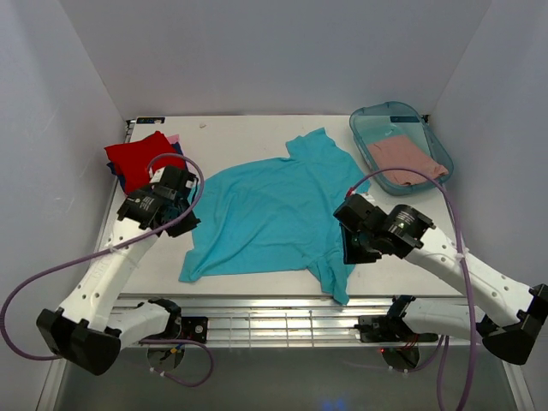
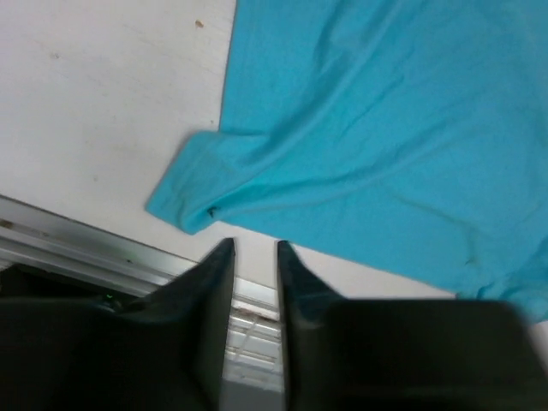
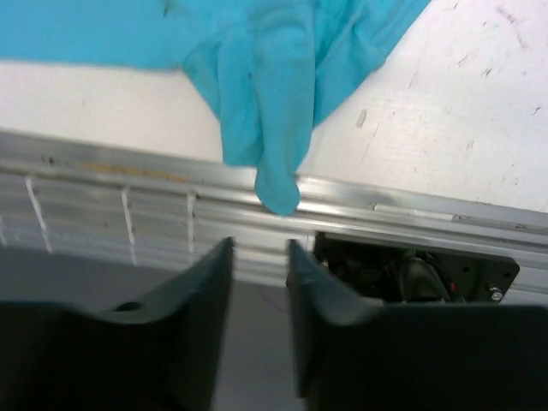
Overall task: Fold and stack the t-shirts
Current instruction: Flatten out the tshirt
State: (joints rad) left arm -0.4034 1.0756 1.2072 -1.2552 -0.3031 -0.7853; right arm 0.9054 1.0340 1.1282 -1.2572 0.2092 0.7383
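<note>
A large teal t-shirt (image 1: 274, 214) lies spread flat in the middle of the table. One sleeve (image 3: 272, 163) hangs over the near metal edge. My left gripper (image 1: 188, 224) hovers by the shirt's left hem. In the left wrist view this gripper (image 2: 254, 246) is open by a narrow gap with nothing in it, just short of the shirt's corner (image 2: 184, 201). My right gripper (image 1: 353, 248) is over the shirt's near right part. In the right wrist view it (image 3: 259, 244) is open and empty, below the hanging sleeve. Red (image 1: 137, 156), dark blue (image 1: 122, 180) and pink (image 1: 174, 137) t-shirts lie piled at the back left.
A translucent teal tub (image 1: 387, 116) stands at the back right with a dusty-pink t-shirt (image 1: 409, 158) in it. A slotted aluminium rail (image 1: 282, 321) runs along the table's near edge, between the arm bases. White walls close in the left, back and right sides.
</note>
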